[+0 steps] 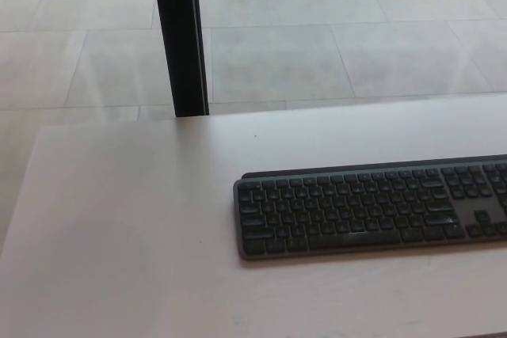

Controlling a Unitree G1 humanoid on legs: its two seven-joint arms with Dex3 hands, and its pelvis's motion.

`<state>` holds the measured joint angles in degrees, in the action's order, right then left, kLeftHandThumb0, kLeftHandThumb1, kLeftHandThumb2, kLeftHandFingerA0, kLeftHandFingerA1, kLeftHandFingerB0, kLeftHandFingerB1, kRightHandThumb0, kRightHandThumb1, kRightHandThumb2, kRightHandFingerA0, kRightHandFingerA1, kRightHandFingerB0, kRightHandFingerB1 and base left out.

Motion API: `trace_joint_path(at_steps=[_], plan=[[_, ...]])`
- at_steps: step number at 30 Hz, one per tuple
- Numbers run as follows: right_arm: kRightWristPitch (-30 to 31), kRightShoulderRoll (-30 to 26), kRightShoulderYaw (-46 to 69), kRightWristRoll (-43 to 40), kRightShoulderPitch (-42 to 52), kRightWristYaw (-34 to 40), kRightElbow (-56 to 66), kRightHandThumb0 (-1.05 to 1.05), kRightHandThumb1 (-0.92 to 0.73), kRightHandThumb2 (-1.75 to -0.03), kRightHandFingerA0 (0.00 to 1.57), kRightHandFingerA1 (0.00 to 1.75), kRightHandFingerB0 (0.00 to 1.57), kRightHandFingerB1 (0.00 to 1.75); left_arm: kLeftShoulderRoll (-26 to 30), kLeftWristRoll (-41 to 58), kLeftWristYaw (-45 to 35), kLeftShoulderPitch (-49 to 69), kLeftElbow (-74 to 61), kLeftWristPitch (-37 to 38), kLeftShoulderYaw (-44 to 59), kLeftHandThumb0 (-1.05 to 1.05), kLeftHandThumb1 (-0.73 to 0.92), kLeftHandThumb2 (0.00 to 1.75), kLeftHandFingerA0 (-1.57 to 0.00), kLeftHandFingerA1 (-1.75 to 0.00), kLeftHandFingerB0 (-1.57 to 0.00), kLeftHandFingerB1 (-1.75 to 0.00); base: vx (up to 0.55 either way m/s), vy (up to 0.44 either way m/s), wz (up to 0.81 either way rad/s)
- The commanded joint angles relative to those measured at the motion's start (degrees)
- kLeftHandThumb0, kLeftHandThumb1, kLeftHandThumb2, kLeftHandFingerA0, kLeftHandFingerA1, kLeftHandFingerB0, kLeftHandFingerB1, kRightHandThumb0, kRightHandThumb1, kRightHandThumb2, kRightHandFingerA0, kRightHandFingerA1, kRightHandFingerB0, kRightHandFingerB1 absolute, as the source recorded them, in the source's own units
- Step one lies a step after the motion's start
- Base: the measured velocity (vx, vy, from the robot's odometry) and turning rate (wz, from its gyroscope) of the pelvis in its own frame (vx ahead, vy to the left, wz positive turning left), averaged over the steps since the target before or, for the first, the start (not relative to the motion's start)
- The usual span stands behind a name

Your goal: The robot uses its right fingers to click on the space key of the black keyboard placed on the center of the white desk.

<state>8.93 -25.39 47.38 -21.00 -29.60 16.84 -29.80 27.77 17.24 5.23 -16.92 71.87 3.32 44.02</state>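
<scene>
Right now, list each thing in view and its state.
Keyboard: flat on the desk, untouched, right end cut off by the picture edge.
Space key: not pressed, nothing on it.
Desk: bare apart from the keyboard.
Black post: upright behind the desk.
Hands: neither in view.

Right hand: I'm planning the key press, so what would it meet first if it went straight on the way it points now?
That can't be judged: neither hand shows in the head view. Only the black keyboard lies on the white desk.

White desk bears a black keyboard, seemingly lying flat.
</scene>
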Motion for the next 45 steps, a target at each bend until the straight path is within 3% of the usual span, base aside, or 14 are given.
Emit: trace_joint_path(at_steps=[1, 8, 9, 12, 13, 17, 18, 23, 24, 25, 26, 29, 30, 45], plan=[[6.47, 0.03, -8.06, 1.15, -0.55, -0.85, 10.08, -0.37, -0.54, -0.56, 1.01, 0.91, 0.54, 0.41, 1.56, 1.77, 0.74, 0.73, 0.47, 1.78, -0.1, -0.5, 0.6, 0.58, -0.72, -0.7, -0.65, -0.61, 0.0, 0.0, 0.0], [0.91, -3.78, -26.4, 9.48, -1.02, -12.28, 11.8, -0.31, -0.56, -0.56, 0.93, 1.0, 0.51, 0.39, 1.53, 2.72, 0.72, 0.75, 0.48, 1.42, -0.04, -0.5, 0.59, 0.58, -0.69, -0.69, -0.58, -0.57, 0.0, 0.0, 0.0], [-1.44, -4.52, -28.79, 11.71, -1.46, -12.86, 10.28, -0.39, -0.46, -0.75, 0.97, 1.06, 0.47, 0.51, 1.53, 2.81, 0.4, 0.9, 0.45, 1.49, -0.1, -0.5, 0.6, 0.58, -0.68, -0.69, -0.61, -0.59, 0.0, 0.0, 0.0], [-1.91, -6.16, -34.38, 14.31, -3.56, -15.13, 7.81, -0.38, -0.53, -0.6, 1.03, 1.6, 0.58, 0.44, 1.55, 2.36, 0.19, 1.31, 0.32, 2.02, -0.77, -0.51, 0.6, 0.58, -0.69, -0.7, -0.64, -0.61, 0.0, 0.0, 0.0], [-2.43, -6.37, -36.0, 15.59, -3.75, -14.81, 7.8, -0.34, -0.38, -0.81, 1.24, 1.38, 0.58, 0.61, 1.63, 2.42, 0.2, 1.32, 0.23, 1.94, -0.8, -0.5, 0.61, 0.58, -0.71, -0.72, -0.64, -0.6, 0.0, 0.0, 0.0], [-7.89, -7.75, -42.17, 19.73, -3.77, -16.19, 6.31, -0.34, -0.38, -0.8, 1.14, 1.35, 0.64, 0.63, 1.84, 2.73, 0.56, 1.09, 0.22, 1.58, -0.8, -0.51, 0.6, 0.58, -0.7, -0.69, -0.61, -0.58, 0.0, 0.0, 0.0], [-9.02, -7.82, -43.24, 19.84, -3.75, -17.4, 6.2, -0.34, -0.51, -0.54, 0.79, 1.74, 0.71, 0.45, 1.87, 2.94, 0.69, 1.06, 0.22, 1.37, -0.65, -0.51, 0.59, 0.58, -0.7, -0.68, -0.63, -0.58, 0.0, 0.0, 0.0], [-10.71, -8.51, -50.69, 23.19, -2.81, -21.19, 9.52, -0.36, -0.52, -0.55, 0.79, 1.71, 0.69, 0.42, 1.93, 3.0, 1.01, 0.94, 0.67, 1.5, -0.7, -0.49, 0.59, 0.58, -0.72, -0.68, -0.65, -0.59, 0.0, 0.0, 0.0], [-9.8, -8.65, -53.79, 25.35, -2.66, -22.19, 11.78, -0.29, -0.39, -0.79, 1.06, 1.32, 0.58, 0.59, 1.93, 3.05, 0.79, 1.01, 0.61, 1.48, -0.71, -0.51, 0.59, 0.58, -0.71, -0.68, -0.63, -0.58, 0.0, 0.0, 0.0], [-9.41, -8.8, -55.23, 26.23, -2.62, -22.58, 12.75, -0.29, -0.39, -0.79, 1.06, 1.32, 0.58, 0.59, 1.93, 3.08, 0.7, 1.03, 0.58, 1.47, -0.72, -0.51, 0.59, 0.58, -0.71, -0.68, -0.63, -0.58, 0.0, 0.0, 0.0], [-10.61, -8.52, -56.87, 27.32, -2.63, -22.82, 13.02, -0.2, -0.53, -0.56, 0.78, 1.6, 0.64, 0.42, 1.91, 2.92, 0.52, 1.14, 0.46, 1.6, -0.93, -0.52, 0.6, 0.58, -0.7, -0.68, -0.63, -0.59, 0.0, 0.0, 0.0], [-10.45, -7.75, -59.06, 27.33, -2.61, -23.87, 14.13, -0.1, -0.5, -0.69, 1.0, 1.5, 0.64, 0.54, 2.0, 3.06, 0.69, 0.94, 0.3, 1.56, -0.93, -0.51, 0.6, 0.58, -0.71, -0.68, -0.63, -0.59, 0.0, 0.0, 0.0], [-9.93, -7.5, -60.03, 27.6, -2.62, -24.27, 14.76, -0.07, -0.53, -0.59, 0.79, 1.63, 0.63, 0.43, 1.99, 3.14, 0.83, 0.89, 0.33, 1.59, -0.87, -0.51, 0.59, 0.58, -0.71, -0.68, -0.64, -0.6, 0.0, 0.0, 0.0], [-14.61, -7.78, -76.62, 47.24, -7.25, -22.27, 9.79, -0.14, -0.43, -0.8, 0.9, 1.75, 0.72, 0.44, 2.02, 3.48, 0.33, 0.41, 0.16, 1.75, -1.13, -0.5, 0.61, 0.58, -0.68, -0.7, -0.62, -0.62, 0.0, 0.0, 0.0]])
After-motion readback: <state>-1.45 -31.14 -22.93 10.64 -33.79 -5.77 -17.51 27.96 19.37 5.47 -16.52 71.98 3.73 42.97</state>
